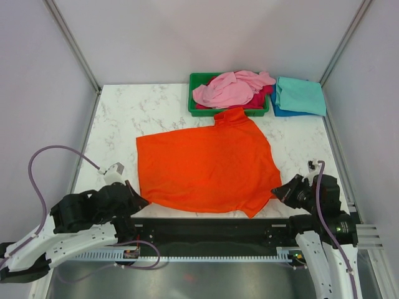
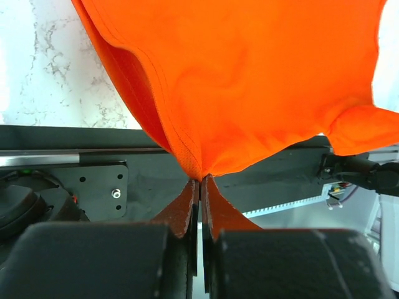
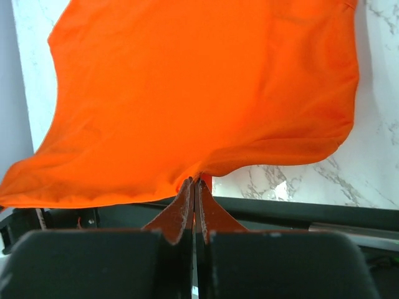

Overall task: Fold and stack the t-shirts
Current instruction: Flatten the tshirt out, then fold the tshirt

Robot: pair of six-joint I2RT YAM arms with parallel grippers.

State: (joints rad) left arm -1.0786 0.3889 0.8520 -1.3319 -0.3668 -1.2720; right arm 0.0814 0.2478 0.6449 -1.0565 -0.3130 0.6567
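While the orange t-shirt (image 1: 206, 165) is lying spread at the centre of the table (image 1: 118, 124), the left claw (image 2: 199, 182) and right claw (image 3: 195, 182) are each clamping shut on its near edge, one at each side, probably to lift and fold it evenly. The wrist views are showing the pinched cloth. Only the top view is showing the remaining t-shirts (image 1: 232, 90) at upper right, in and beside the green tray (image 1: 192, 93).

No text, label, brand, number or sign is legible in any of the three views. The orange t-shirt (image 1: 206, 165), the green tray (image 1: 202, 112) and the marbled table (image 1: 118, 124) show plain, unprinted surfaces.
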